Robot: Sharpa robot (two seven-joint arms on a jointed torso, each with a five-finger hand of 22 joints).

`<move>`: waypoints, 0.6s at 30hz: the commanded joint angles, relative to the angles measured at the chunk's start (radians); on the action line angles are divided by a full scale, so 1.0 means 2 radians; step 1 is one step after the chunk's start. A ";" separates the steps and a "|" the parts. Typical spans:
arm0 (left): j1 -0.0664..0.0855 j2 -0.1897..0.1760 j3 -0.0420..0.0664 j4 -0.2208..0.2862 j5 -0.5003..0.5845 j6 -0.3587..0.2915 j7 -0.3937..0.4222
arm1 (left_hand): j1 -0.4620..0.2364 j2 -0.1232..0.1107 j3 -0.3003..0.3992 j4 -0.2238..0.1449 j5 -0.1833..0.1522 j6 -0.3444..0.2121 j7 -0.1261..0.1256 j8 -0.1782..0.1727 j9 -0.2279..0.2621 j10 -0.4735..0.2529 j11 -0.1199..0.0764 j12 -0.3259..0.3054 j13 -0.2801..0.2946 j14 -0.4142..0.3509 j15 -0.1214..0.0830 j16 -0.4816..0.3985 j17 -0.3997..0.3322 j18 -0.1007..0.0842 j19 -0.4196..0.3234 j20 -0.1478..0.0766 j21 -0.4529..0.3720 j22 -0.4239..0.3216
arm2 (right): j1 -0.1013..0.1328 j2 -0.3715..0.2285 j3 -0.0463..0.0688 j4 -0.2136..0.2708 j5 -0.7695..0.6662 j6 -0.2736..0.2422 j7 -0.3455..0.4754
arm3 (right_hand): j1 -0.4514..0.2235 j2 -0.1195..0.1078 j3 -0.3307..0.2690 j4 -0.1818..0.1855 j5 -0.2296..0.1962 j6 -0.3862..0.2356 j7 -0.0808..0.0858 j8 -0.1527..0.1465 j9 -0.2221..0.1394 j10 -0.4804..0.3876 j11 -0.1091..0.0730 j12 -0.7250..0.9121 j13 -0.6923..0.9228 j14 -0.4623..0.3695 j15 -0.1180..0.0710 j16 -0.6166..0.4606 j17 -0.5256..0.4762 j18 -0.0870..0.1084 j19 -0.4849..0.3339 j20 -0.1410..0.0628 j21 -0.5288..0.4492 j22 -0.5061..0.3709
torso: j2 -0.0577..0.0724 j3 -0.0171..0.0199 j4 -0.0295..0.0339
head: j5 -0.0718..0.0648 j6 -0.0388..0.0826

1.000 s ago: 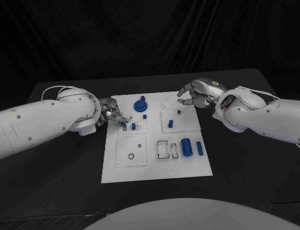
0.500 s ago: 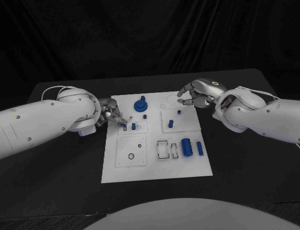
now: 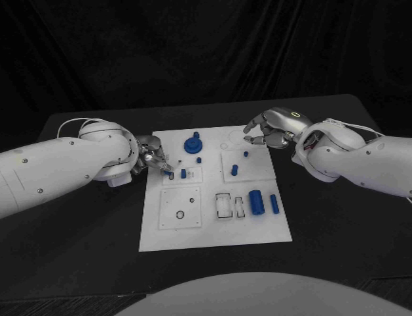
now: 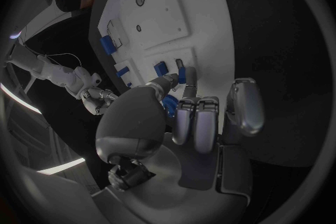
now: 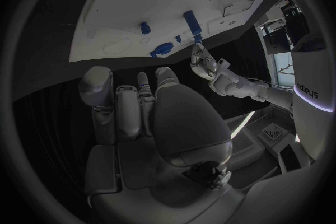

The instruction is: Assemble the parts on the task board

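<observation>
We are partway through — several blue parts [image 3: 257, 202] are lying unseated at the task board's [image 3: 216, 230] four o'clock; our left robot hand [image 3: 154, 158] is pinching a small peg [image 4: 181, 74] at ten o'clock, our right robot hand [image 3: 268, 131] hovering with thumb and fingers apart, empty.

A black table [image 3: 358, 217] carries the white task board [image 3: 216, 230].

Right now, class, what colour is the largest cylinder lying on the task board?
Blue; the cylinder shows best in the head view.
</observation>
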 commanded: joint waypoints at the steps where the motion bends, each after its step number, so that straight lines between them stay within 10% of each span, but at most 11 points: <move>1: -0.001 0.000 0.000 0.001 0.000 0.005 0.010 | 0.005 -0.002 0.010 -0.004 0.003 0.000 -0.003 -0.001 0.001 0.052 -0.002 0.001 0.132 0.052 -0.001 0.001 0.132 0.006 0.000 0.000 -0.002 0.084 | -0.001 0.000 0.000 0.000 -0.001 0.002 -0.009 | 0.006 0.003 0.004 0.000 0.002 0.004 -0.001 -0.002 -0.001 0.011 -0.012 -0.002 -0.056 0.012 -0.003 -0.002 0.007 0.006 -0.004 0.000 -0.003 0.055 | 0.000 0.0001 0.0000 | -0.001 0.000; 18: -0.001 -0.003 0.000 0.009 0.000 0.014 0.008 | -0.003 -0.004 0.023 -0.006 -0.005 0.002 -0.003 0.002 0.004 0.052 -0.002 0.001 0.132 0.052 -0.001 0.001 0.132 0.005 0.001 0.000 0.000 0.084 | -0.001 0.000 0.000 0.000 -0.001 0.004 -0.011 | 0.007 0.002 0.004 0.000 0.002 0.004 -0.001 -0.003 -0.001 0.009 -0.012 -0.003 -0.058 0.012 -0.003 -0.004 0.005 0.006 -0.005 0.000 -0.007 0.054 | 0.000 0.0000 0.0003 | -0.001 0.000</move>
